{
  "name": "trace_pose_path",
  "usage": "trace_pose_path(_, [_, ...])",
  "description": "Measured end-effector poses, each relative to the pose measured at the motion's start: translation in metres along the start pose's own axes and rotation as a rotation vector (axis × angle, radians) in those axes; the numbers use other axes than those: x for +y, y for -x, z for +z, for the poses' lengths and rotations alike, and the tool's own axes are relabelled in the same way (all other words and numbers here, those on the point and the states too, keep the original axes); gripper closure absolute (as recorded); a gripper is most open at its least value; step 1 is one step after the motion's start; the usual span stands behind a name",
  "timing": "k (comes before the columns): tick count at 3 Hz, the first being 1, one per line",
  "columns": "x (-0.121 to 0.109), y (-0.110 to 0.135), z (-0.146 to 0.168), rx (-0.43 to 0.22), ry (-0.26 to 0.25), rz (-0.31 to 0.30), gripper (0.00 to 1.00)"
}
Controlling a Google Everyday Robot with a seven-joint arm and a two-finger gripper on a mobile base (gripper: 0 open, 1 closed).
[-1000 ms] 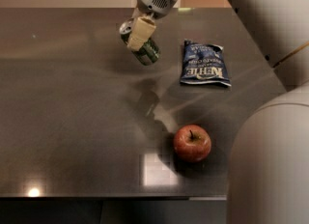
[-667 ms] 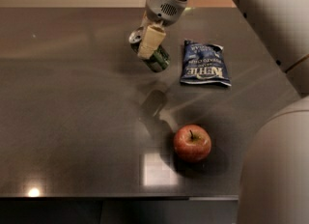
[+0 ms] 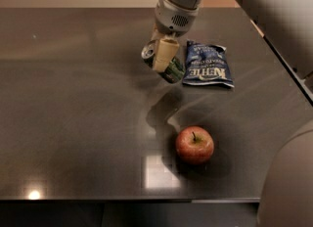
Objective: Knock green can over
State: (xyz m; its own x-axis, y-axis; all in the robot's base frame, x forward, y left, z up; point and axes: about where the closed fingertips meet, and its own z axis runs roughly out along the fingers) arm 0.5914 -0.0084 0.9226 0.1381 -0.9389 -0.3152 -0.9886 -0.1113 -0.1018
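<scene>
Remote view of the dark counter, read from its near edge to the far side. Nearest to me, right of centre, a red apple stands upright and alone, well apart from everything else; it has no part in the job and I leave it be. Beyond it, near the middle of the counter, is the green can, tilted steeply with its silver top pointing up and to the left and its base down and to the right, so it is neither standing nor lying flat. The claw comes down on it from above and is opening to let it go: one pale finger crosses the can's near side, and I judge the other to sit behind the can, hidden. The claw, as I read it, is no longer clamping the can at this lean, though I cannot see whether its base touches the counter. Just beside the can on the right lies a dark blue crisp bag, flat and close enough to be brushed by a careless sweep. Farthest back, the arm descends from the upper right. I judge the release under way but unfinished.
</scene>
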Motion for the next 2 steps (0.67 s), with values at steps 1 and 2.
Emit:
trace_pose_path(1, [0.011,-0.0088,0.0123,0.078,0.036,-0.041,0.28])
trace_pose_path(2, [0.0144,-0.0124,0.0215,0.122,0.056,-0.062,0.05])
